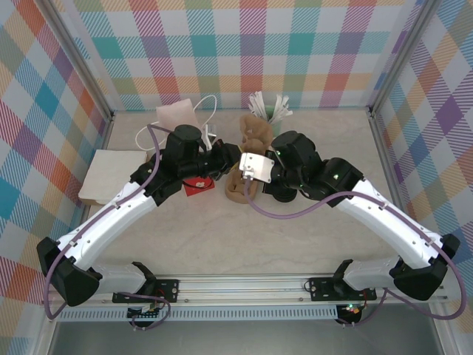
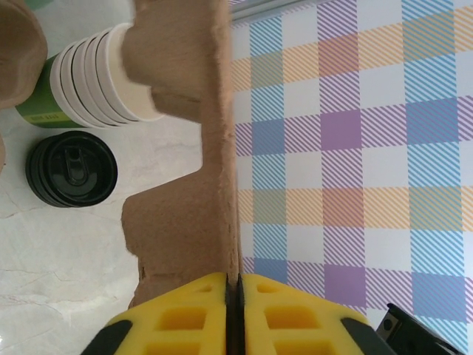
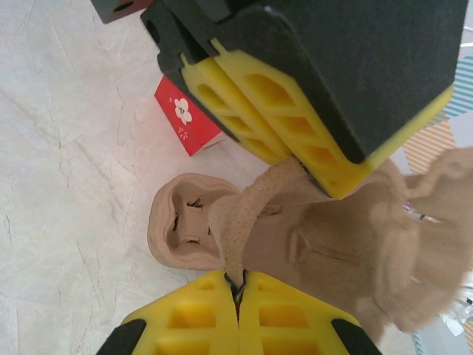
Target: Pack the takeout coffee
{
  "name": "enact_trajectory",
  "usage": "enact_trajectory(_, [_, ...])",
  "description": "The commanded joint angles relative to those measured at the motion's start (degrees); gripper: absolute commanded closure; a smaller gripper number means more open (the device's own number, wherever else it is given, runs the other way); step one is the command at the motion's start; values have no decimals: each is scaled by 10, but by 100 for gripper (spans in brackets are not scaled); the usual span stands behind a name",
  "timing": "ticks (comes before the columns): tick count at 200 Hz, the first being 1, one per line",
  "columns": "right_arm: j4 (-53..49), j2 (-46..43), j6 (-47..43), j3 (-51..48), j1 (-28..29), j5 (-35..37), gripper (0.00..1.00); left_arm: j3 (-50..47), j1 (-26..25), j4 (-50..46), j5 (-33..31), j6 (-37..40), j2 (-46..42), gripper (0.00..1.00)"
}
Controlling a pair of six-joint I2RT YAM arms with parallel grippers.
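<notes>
**Item:** small stack of black cup lids. **Location:** on the table, ahead of the left gripper (image 2: 234, 279) and off to the left of its fingertips in the left wrist view. It sits just beside the stack of lidless cups (image 2: 89, 81), and no finger touches it. Its top lid faces the camera; there is no cup body beneath. **Handling (judged):** a few loose plastic lids, light, hard and slick. Take hold around the lid rims, gently, and keep it upright. **Between the fingers:** pulp cup carrier (image 2: 188, 222), a thin moulded sheet. **Left gripper:** jaws closed flat on the carrier's edge. **Right gripper** (image 3: 239, 279)**:** likewise clamped on another edge of the carrier, with the left gripper's fingers just ahead of it. A red packet (image 3: 185, 118) lies beyond on the table.
</notes>
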Motion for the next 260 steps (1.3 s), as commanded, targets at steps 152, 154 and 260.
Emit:
enact_trajectory(152, [-33, -27, 73, 36, -29, -15, 25, -58, -67, -54, -70, 237, -90, 100])
enact_trajectory(154, [-33, -25, 73, 38, -31, -17, 25, -61, -67, -52, -70, 236, -91, 100])
enact_trajectory(260, [1, 66, 82, 45, -78, -89, 25, -81, -68, -26, -52, 241, -109, 100])
